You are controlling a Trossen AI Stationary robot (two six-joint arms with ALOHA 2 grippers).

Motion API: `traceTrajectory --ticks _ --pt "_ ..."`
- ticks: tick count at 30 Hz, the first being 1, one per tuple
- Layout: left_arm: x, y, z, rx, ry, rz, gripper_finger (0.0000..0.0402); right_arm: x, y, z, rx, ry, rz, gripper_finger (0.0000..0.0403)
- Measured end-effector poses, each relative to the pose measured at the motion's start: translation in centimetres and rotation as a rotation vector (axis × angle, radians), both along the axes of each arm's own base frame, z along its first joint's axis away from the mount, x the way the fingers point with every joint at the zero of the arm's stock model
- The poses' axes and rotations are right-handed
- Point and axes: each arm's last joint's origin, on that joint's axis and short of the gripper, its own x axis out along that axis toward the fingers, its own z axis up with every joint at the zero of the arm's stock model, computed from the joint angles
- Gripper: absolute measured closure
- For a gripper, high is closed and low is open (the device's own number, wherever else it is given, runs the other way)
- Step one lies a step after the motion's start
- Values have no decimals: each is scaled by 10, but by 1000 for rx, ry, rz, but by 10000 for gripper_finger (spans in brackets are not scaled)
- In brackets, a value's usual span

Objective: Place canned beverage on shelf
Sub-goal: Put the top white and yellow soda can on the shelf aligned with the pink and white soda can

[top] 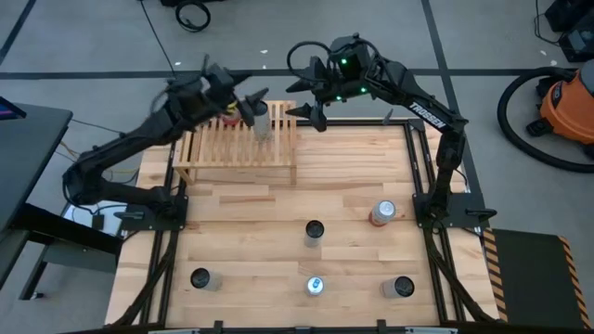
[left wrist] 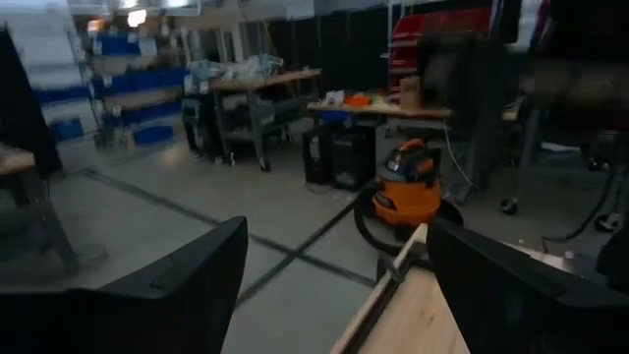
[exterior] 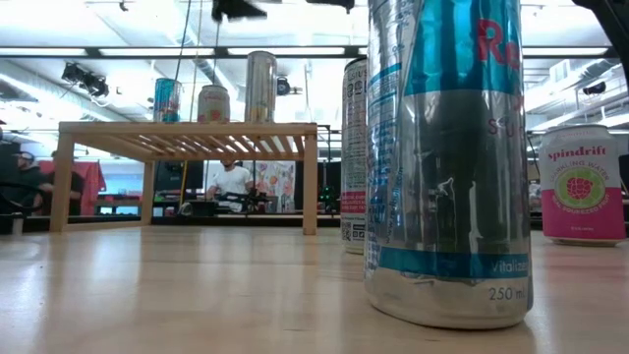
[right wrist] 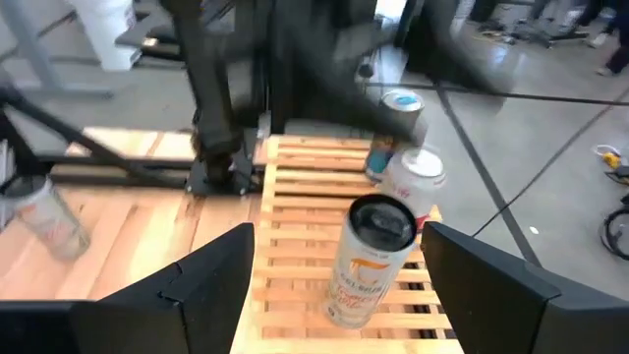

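- Three cans are seen upright on the shelf [top: 237,141] at the far left of the table; the tall silver can [top: 261,119] stands on its right part.
- The right gripper [top: 311,100], fingers apart and empty, is held just right of that can, long axis tilted far from vertical.
- The left gripper [top: 237,93], fingers apart and empty, is held above the shelf's far edge.
- Slats are light wood; cans are smooth metal cylinders.
- Five cans remain on the near table, well apart from both grippers; the pink can [top: 381,213] is judged nearest the right arm.
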Motion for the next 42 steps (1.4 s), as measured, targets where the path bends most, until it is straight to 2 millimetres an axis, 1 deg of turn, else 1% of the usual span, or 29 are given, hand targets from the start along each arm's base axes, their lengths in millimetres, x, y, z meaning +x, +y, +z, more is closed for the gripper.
traceTrajectory --ticks 4,8,13,15,18,22,29,33,39,42 --pt "-14 -9 37 -1 28 1 86 9 -5 -14 -37 9 13 101" --pt "-31 -19 68 -5 37 0 86 18 -18 -32 -58 -1 2 101" --pt "-50 -31 93 -17 57 -3 86 29 -38 -62 -76 -36 -19 101" --pt "-54 -34 95 -26 71 -3 86 33 -43 -74 -79 -46 -22 101" --pt "-55 -34 94 -37 103 -4 86 37 -46 -89 -76 -60 4 101" --pt "-56 -35 93 -31 118 -4 86 42 -50 -103 -100 -104 -8 101" --pt "-56 -34 92 -33 126 -4 86 44 -57 -117 -77 -191 -45 101" --pt "-56 -34 92 -33 126 -4 86 46 -57 -121 -70 -188 -37 101" --pt "-56 -35 91 -41 139 -5 86 50 -51 -121 -66 -188 -20 101" --pt "-56 -35 91 -41 140 -5 86 57 -51 -128 -67 -189 -39 101"
